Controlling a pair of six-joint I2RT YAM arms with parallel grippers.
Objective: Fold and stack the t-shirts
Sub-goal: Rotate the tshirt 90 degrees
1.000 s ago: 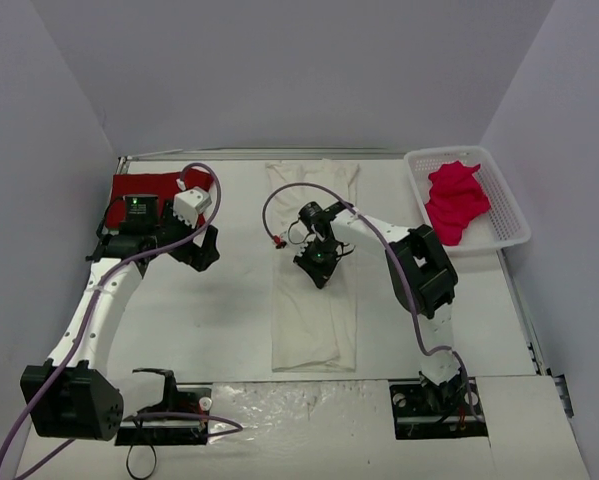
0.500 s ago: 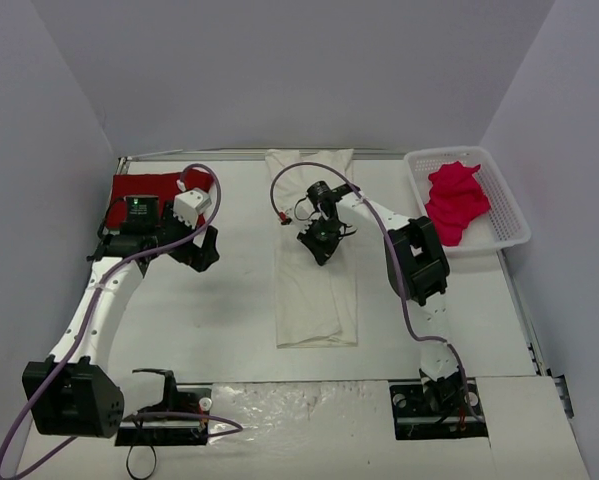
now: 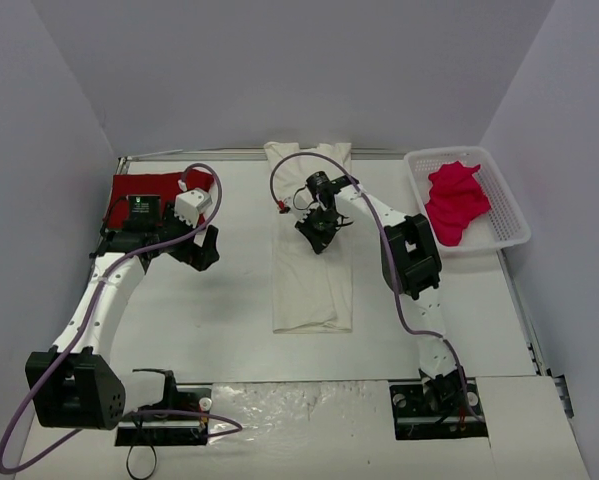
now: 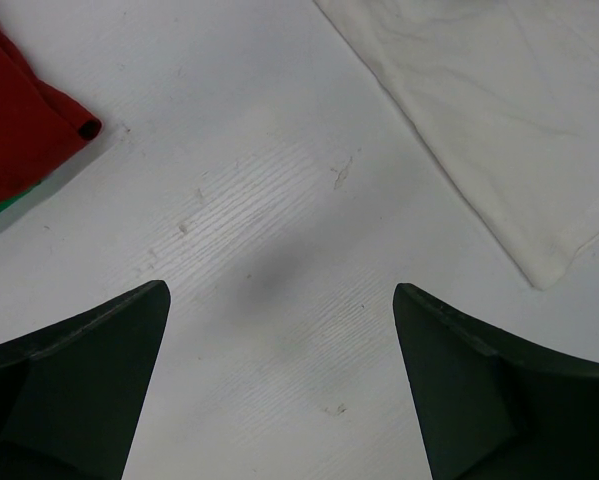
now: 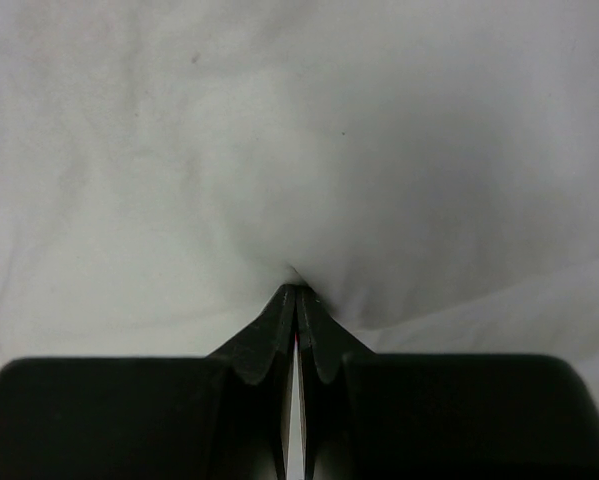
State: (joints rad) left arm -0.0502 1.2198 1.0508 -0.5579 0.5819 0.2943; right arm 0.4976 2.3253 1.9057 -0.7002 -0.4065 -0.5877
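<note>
Fingertips (image 5: pixel 269 345) of the right gripper (image 5: pixel 297 292) pinch together on a tuck of the cream-white t-shirt (image 3: pixel 314 290), near the middle of its length; the shirt lies as a long narrow strip, seemingly folded lengthwise, crosswise folds left to do; left of it the left gripper (image 4: pixel 279 288) hangs wide apart over bare table (image 3: pixel 229 300); farther left lies the red t-shirt (image 3: pixel 149 188), flat; right of it the pinkish-red t-shirt (image 3: pixel 454 200) sits crumpled in the basket (image 3: pixel 509 215), unfolded; nothing blocks the fold.
</note>
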